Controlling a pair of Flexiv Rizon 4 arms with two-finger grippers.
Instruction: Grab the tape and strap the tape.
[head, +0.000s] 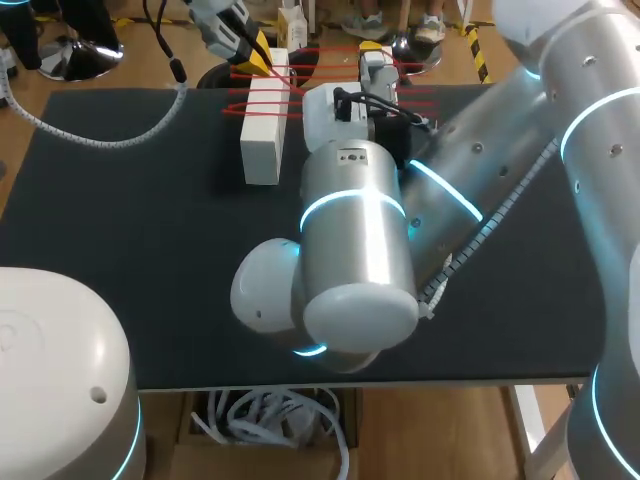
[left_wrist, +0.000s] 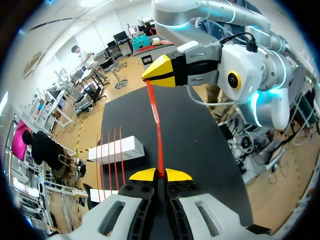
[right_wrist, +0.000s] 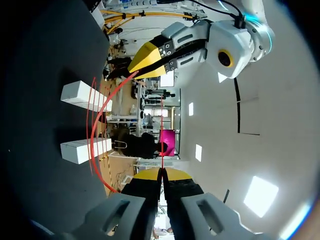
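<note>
Left hand (left_wrist: 160, 174) is pressed shut, pinching the red tape (left_wrist: 158, 131) just beyond the white block (head: 262, 132). Tape loops around that block and a second block (left_wrist: 117, 149), then one strand runs across to the right hand (right_wrist: 161, 173), also pinching it. Likely thin, light, limp; grip near the ends. From above, the right arm (head: 360, 250) hides the second block.
</note>
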